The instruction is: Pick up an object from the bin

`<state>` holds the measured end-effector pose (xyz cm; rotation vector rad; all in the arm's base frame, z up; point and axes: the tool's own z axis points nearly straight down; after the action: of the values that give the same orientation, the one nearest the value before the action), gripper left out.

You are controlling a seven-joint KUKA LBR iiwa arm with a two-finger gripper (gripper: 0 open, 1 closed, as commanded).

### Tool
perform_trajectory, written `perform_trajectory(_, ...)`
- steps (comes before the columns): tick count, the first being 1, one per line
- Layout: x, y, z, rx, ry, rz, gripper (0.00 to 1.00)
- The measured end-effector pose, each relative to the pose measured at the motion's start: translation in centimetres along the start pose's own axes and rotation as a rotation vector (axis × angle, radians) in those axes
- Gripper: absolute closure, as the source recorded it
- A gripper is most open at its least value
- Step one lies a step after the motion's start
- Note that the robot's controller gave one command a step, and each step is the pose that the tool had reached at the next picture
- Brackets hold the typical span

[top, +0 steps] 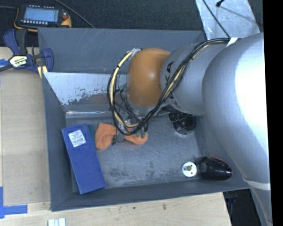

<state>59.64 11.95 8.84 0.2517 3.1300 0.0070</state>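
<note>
Over the middle of the bin (56,151), the arm (215,79) reaches in from the right and bends steeply down, its tool (128,130) low against a crumpled orange cloth (104,136); wide or narrow, I cannot tell. A blue box (83,159) lies just left of the cloth.

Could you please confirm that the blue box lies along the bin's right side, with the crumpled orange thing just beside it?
Not quite: the camera view shows the blue box lying along the left side of the bin, not its right. The rest holds: the crumpled orange thing is just beside it.
</note>
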Motion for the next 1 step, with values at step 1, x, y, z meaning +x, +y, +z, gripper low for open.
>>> perform_trajectory(1, -0.37, -1.14, -1.29, 0.007, -0.004, 0.016, 1.00)
